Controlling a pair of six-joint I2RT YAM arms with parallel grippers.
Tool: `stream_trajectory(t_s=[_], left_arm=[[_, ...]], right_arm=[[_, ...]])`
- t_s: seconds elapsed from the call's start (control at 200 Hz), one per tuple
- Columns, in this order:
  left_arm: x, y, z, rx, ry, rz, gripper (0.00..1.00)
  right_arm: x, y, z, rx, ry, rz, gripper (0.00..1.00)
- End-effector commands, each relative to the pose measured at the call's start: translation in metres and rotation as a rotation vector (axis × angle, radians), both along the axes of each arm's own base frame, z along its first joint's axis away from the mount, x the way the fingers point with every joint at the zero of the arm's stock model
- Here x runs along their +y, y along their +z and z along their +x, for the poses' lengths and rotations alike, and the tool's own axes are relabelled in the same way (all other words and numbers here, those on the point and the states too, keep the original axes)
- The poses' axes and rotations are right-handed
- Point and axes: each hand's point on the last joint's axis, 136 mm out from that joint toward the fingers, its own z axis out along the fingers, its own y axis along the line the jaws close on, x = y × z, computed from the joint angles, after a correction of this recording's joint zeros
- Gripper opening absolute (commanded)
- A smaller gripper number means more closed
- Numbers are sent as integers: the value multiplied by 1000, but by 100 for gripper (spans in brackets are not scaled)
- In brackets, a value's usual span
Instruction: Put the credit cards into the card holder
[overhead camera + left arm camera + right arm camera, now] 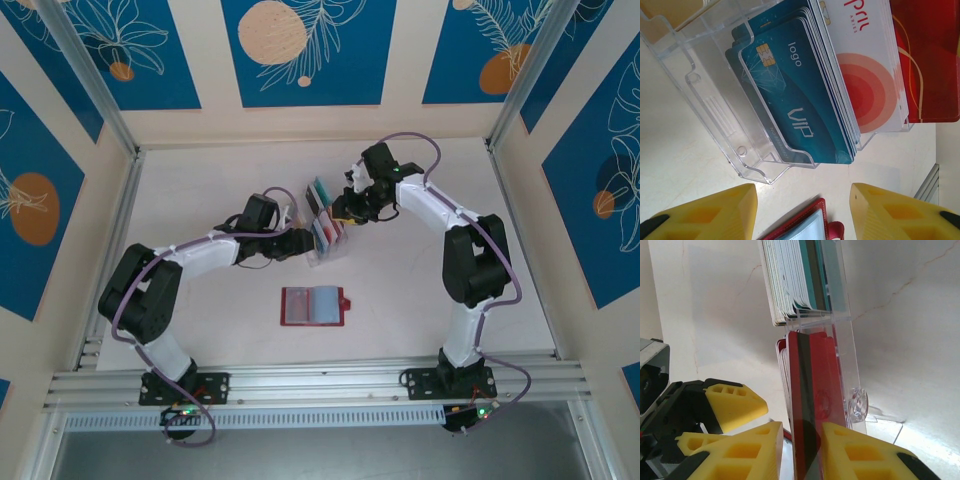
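**Card holder open on the table, cards standing in the clear rack behind it**

Nearest to the arm bases, the red card holder (314, 306) is laid open and flat on the table (400, 320) and is touched by neither gripper. Just behind it, the left gripper (801, 200) is held with its fingers spread and nothing between them, facing the clear rack (715, 100). The credit cards (805, 100) are stood upright in this rack. Farther back, the right gripper (801, 440) is placed around a red card (807, 405) in the rack. Whether this card is really pinched cannot be told.
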Motion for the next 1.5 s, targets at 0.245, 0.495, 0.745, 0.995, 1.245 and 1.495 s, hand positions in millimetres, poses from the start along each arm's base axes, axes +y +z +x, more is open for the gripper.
stream_trajectory(t_s=[0.245, 0.495, 0.745, 0.995, 1.245, 1.495], left_arm=[[6, 26, -1, -49, -3, -12, 51], [6, 29, 0, -54, -3, -13, 51], [6, 26, 1, -48, 0, -12, 52], [5, 25, 1, -42, -2, -14, 51], [5, 22, 1, -38, -2, -12, 51], [5, 23, 1, -38, -1, -13, 51]], right_arm=[[-3, 16, -5, -14, -2, 2, 22], [-6, 21, -7, -27, -4, -5, 22], [-4, 26, -9, -16, 9, 32, 28], [-4, 26, -9, -6, 6, 52, 27], [-4, 30, -9, -5, 3, 78, 25], [-5, 28, -8, 4, -2, 81, 22]])
